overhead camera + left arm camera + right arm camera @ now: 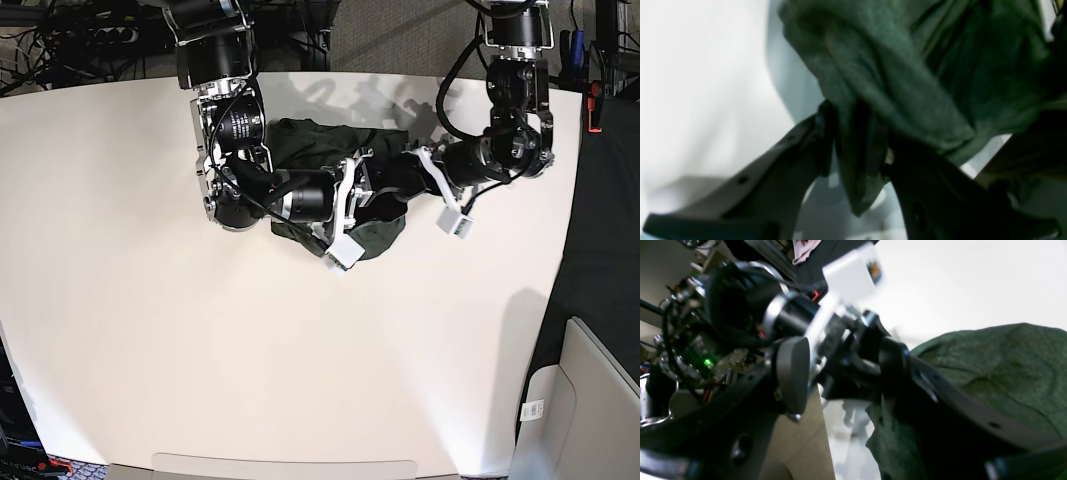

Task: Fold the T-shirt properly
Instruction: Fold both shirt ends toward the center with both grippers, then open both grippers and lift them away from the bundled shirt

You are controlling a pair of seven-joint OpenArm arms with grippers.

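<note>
Shirt sits bunched on the white surface, w/ both arms meeting over it. Left pincer is clamped on a hanging fold of cloth. Right pincer is buried against the heap; can't tell if it grips. Best approach, imo: lift slow, pull the two grips apart evenly to spread the cloth flat before any fold. Cloth is dark green, heathered, thin, rumpled, no print.

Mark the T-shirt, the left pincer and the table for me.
T-shirt (300, 140): base view, bare fabric at its far edge.
Left pincer (857, 146): left wrist view, between the fingertips, shut on cloth.
Table (120, 320): base view, bare white top.
</note>
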